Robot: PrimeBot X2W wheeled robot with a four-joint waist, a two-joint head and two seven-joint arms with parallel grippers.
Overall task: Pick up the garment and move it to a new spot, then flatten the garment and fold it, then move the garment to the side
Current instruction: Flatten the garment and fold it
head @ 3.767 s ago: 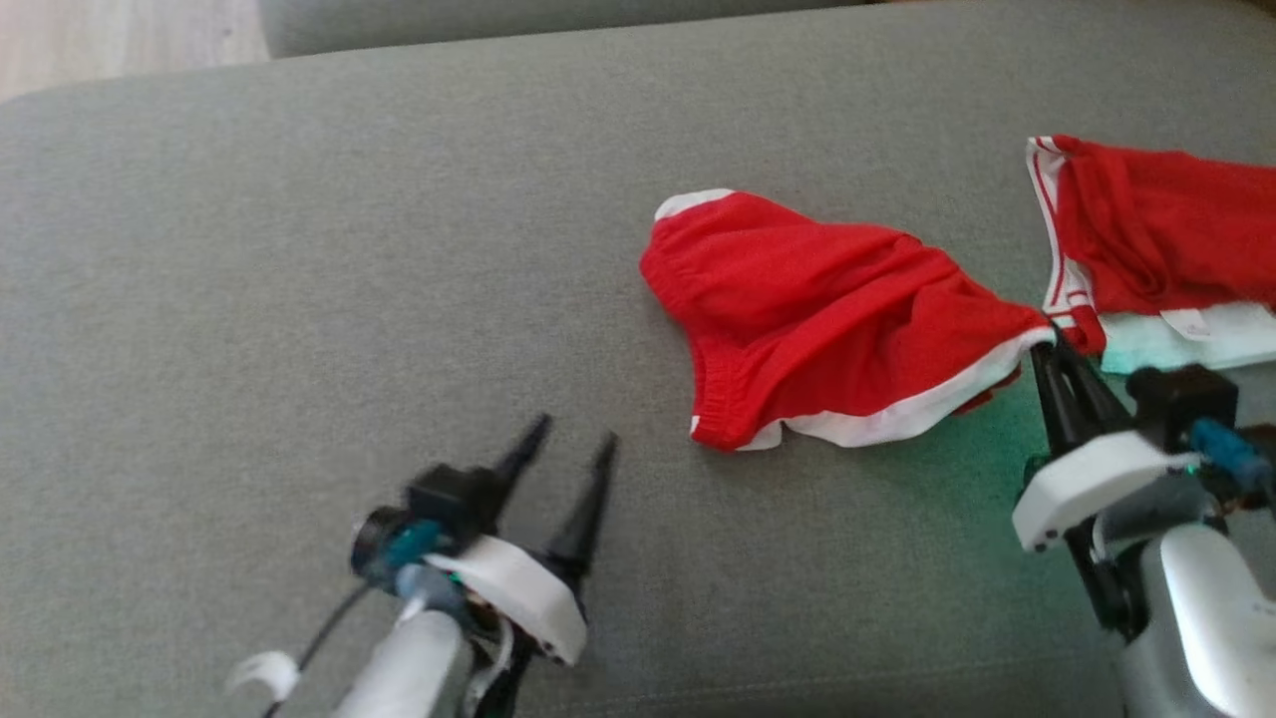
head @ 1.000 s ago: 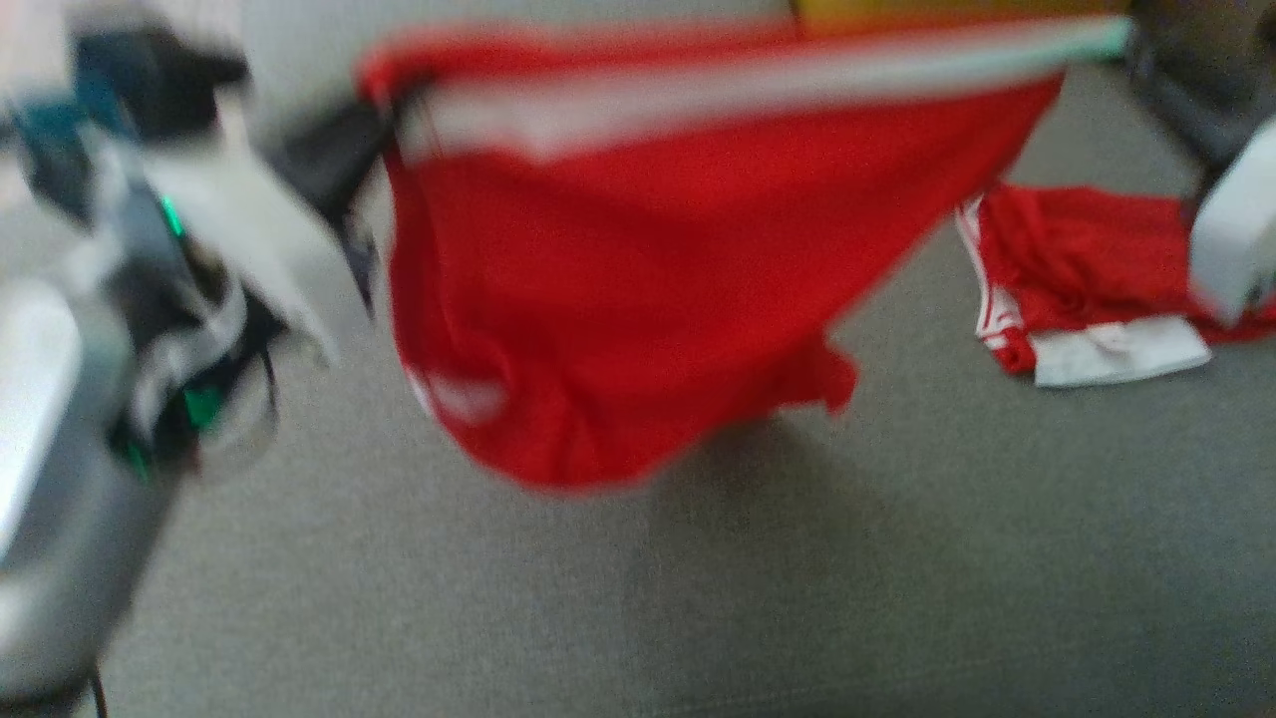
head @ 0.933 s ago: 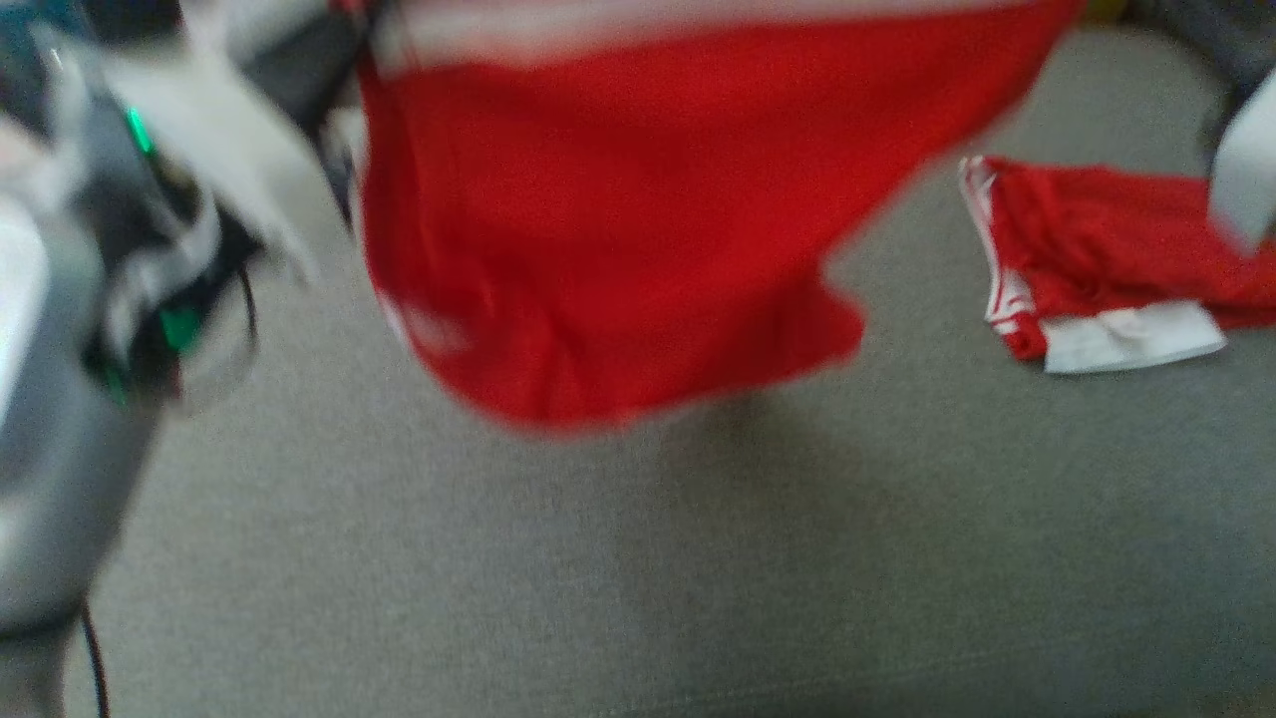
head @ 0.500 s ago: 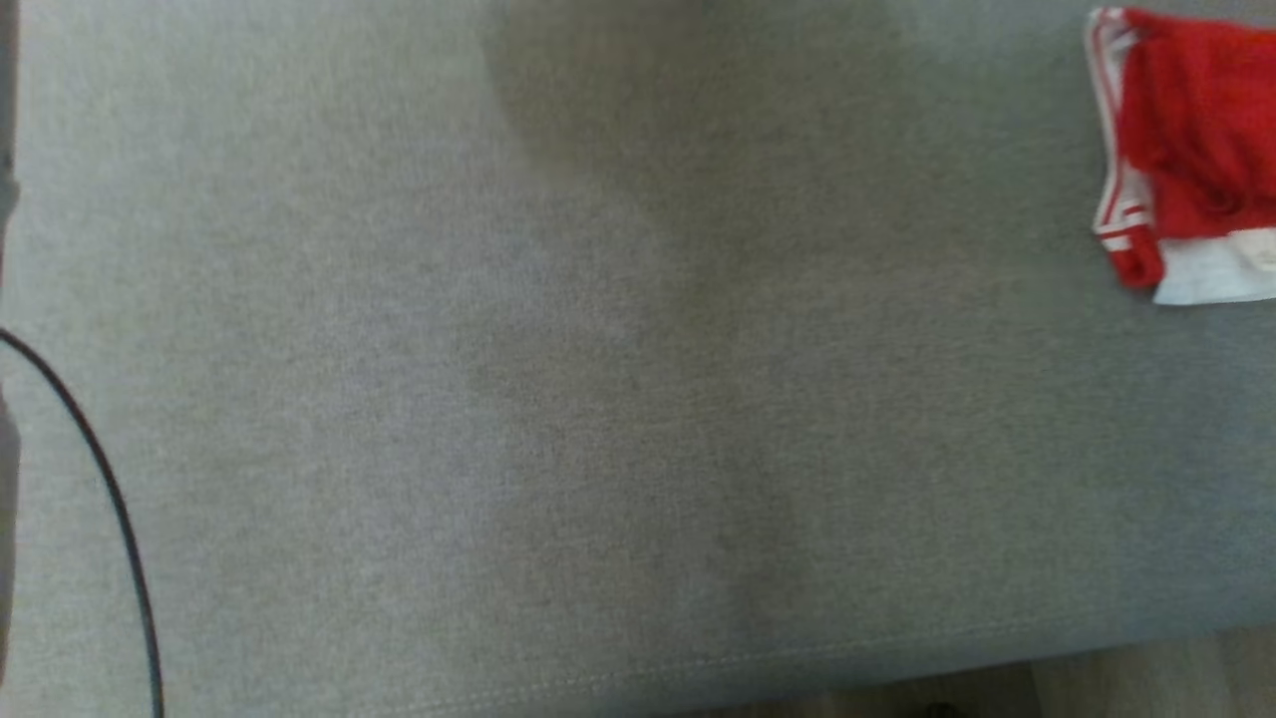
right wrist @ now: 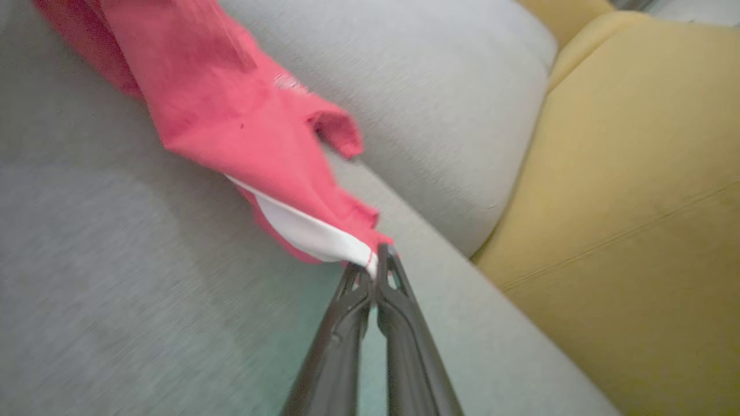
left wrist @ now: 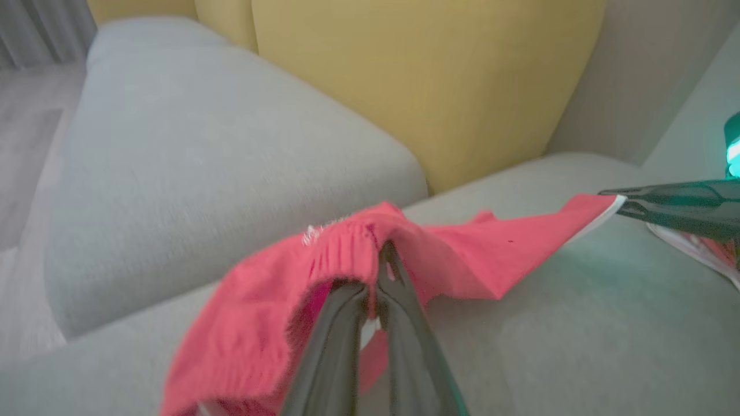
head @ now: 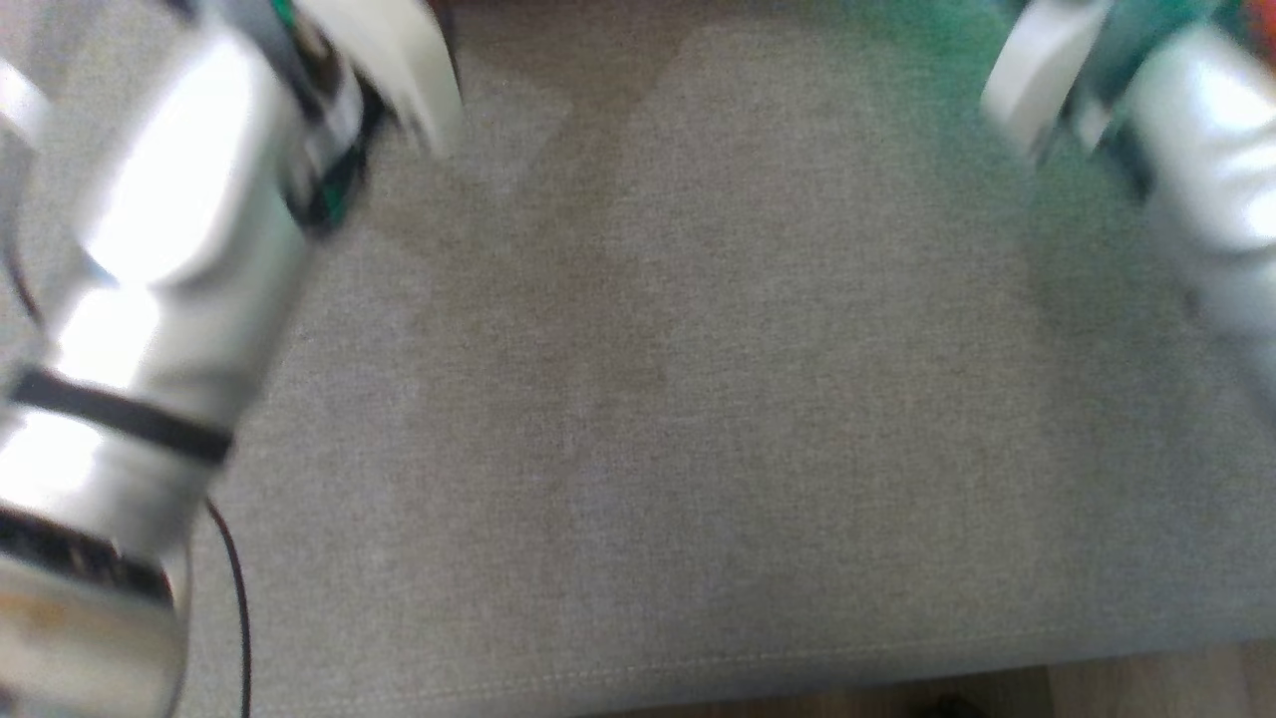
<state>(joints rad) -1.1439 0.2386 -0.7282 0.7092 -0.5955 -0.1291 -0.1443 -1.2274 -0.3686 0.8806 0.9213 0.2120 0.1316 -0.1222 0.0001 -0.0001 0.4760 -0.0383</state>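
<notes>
Head view looks down on the wide grey sofa seat, with the pale left forearm and right forearm at its upper corners, both blurred. Behind the seat, in the left wrist view, stands a large yellow cushion. The red garment with its white band hangs above the seat, stretched between the two arms and sagging in the middle; whether its lowest fold touches the seat I cannot tell. The left gripper has its fingers pressed together on the ribbed red edge, and the right gripper is pinched on the corner of the white band. I judge that the first step is in hand: the garment is lifted for carrying to a new spot. The next move, I think, calls for lowering both arms together, with the cloth kept tight, so that it lands flat on free seat, away from the other red garment at the side.
</notes>
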